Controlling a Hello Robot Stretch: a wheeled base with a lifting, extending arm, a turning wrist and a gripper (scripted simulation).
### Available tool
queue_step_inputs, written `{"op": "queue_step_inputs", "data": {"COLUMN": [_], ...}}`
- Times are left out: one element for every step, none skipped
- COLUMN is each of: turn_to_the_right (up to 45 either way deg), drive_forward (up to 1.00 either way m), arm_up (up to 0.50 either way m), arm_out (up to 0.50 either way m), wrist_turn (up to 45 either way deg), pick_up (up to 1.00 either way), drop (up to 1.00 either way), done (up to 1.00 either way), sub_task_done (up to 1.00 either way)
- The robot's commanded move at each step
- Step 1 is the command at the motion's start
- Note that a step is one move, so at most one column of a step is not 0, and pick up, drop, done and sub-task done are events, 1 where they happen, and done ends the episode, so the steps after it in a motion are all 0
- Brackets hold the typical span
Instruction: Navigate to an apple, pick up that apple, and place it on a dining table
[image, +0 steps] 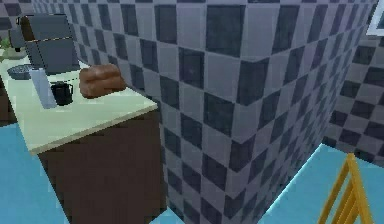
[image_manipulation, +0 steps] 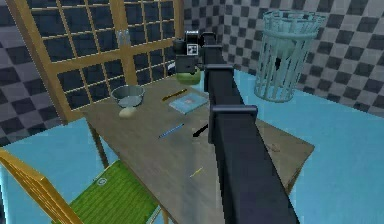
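Grey-and-dark checkered wall (image: 230, 90) takes up the middle of your forward view, with one corner turned toward you. At that view's left, note a counter (image: 100, 125) with a pale top over a brown front. On it are a brown loaf (image: 98, 80), a black mug (image: 62, 94) just left of the loaf, a pale bottle (image: 42, 88) beside the mug, and a grey boxy appliance (image: 50, 45) farther back. The floor (image: 300, 190) is blue, and a yellow chair back (image: 345, 195) shows at the bottom right corner. In your arm side view, the dark arm (image_manipulation: 240, 150) rises from the bottom edge over a wooden table (image_manipulation: 150, 160). The gripper (image_manipulation: 187, 64) is at the arm's far end, near the table's far edge, in front of a window (image_manipulation: 90, 50) with a wooden grid. A round green thing (image_manipulation: 184, 73), likely the apple, is right at the gripper's end. You cannot tell whether it rests on the table or hangs clear, so you cannot tell whether the gripper holds anything, nor how its fingers stand. Also on the table are a grey bowl (image_manipulation: 127, 95) toward the left corner, a small pale lump (image_manipulation: 127, 111) just in front of it, a flat book (image_manipulation: 187, 103) near the arm, and a thin pen (image_manipulation: 172, 130). A wire bin (image_manipulation: 285, 55) stands on the floor at the view's right, well apart from the table. A green-seated chair (image_manipulation: 110, 195) is at the bottom left, beside the table.
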Motion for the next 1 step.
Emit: {"op": "queue_step_inputs", "data": {"turn_to_the_right": [0.0], "drive_forward": [0.00], "arm_up": [-0.04], "arm_out": [0.00], "wrist_turn": [0.0], "pick_up": [0.00], "drop": [0.00], "done": [0.00], "sub_task_done": [0.00]}}
